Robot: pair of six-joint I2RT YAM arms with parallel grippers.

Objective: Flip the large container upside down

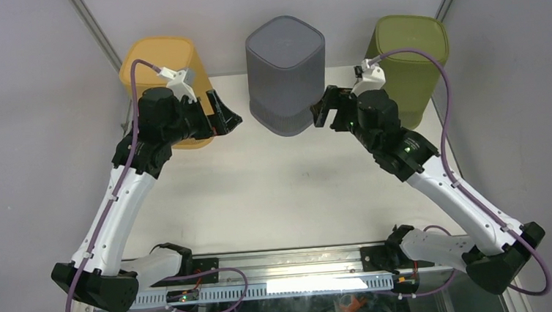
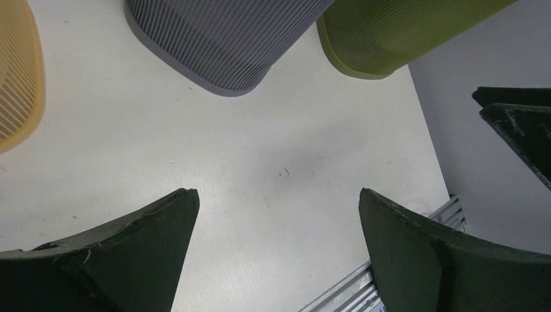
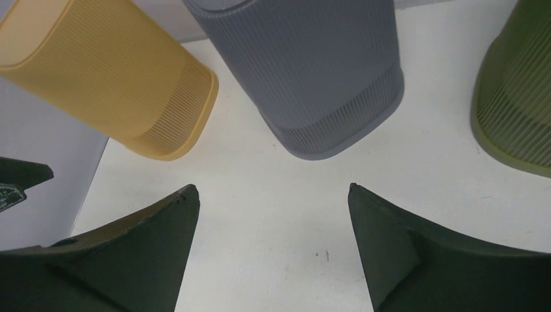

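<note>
**Grey ribbed container [image 1: 287,67] flanked by 2 open grippers**

The left gripper [image 1: 226,117] and right gripper [image 1: 323,112] hover with jaws spread wide, holding nothing, 1 on each side of the grey ribbed container. It stands near the far edge of the table [image 1: 283,192], closed end up and banded rim down. A yellow container [image 1: 160,61] stands to its left and a green container [image 1: 409,55] to its right.

Lab enclosure: grey panels [image 1: 27,107], aluminium frame [image 1: 94,29]
</note>
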